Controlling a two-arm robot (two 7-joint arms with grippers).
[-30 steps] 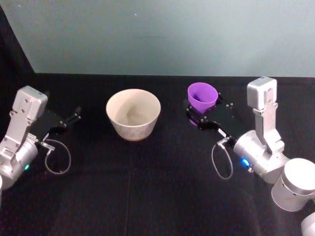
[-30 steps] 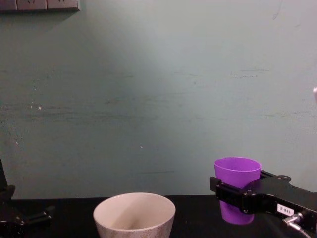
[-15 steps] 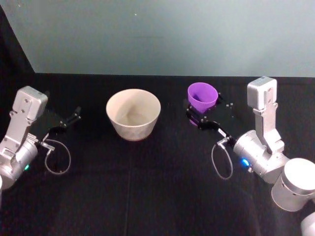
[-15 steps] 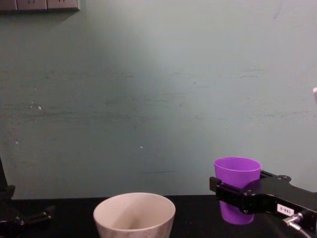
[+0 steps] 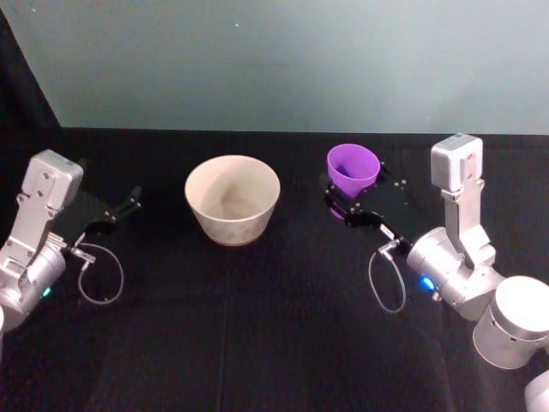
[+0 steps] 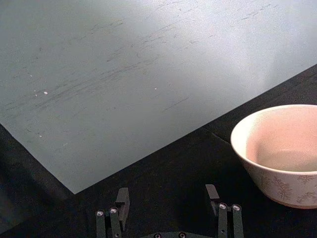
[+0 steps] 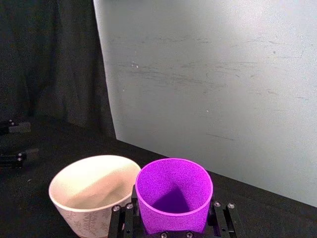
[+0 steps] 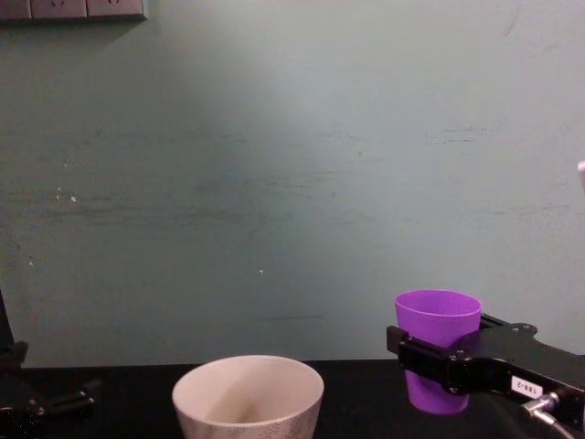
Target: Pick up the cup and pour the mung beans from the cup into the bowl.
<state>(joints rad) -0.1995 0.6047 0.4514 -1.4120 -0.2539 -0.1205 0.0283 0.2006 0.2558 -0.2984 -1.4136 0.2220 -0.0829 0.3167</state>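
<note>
Right gripper point(image 5: 352, 193) was clamped on the upright cup point(image 5: 352, 166), right of the bowl point(image 5: 232, 199). My left gripper point(image 5: 120, 209) sat parked over bench point(image 5: 257, 326), fingers apart.

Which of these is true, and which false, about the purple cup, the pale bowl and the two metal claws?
1. The cup stands upright. True.
2. The cup sits inside the bowl. False: it stands apart from the bowl, on the robot's right side of it.
3. The right gripper has a finger on each side of the cup. True.
4. The left gripper is holding the bowl. False: it is open and holds nothing, off to the bowl's left and clear of it.
</note>
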